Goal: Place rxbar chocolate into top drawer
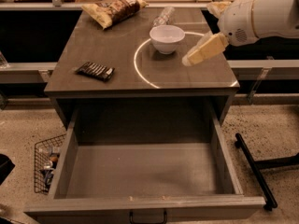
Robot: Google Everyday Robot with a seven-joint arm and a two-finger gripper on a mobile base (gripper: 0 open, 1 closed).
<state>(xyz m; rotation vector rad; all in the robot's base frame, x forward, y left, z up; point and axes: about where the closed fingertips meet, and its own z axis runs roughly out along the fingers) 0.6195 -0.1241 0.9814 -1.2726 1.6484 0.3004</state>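
The rxbar chocolate [96,71] is a small flat black bar with pale print. It lies on the left side of the grey counter top [117,55], near its front edge. The top drawer [145,171] stands pulled out below the counter, a wide grey box with a bare flat bottom and a small black handle [147,216] on its front panel. My gripper [192,59] reaches in from the upper right over the right part of the counter, beside the white bowl [167,37] and well to the right of the bar. It holds nothing that I can see.
A crinkled yellow-and-brown chip bag [114,7] lies at the counter's back left. A clear plastic bottle [163,16] lies behind the bowl. A wire basket [46,162] sits on the floor at left. A black stand leg [254,167] runs along the floor at right.
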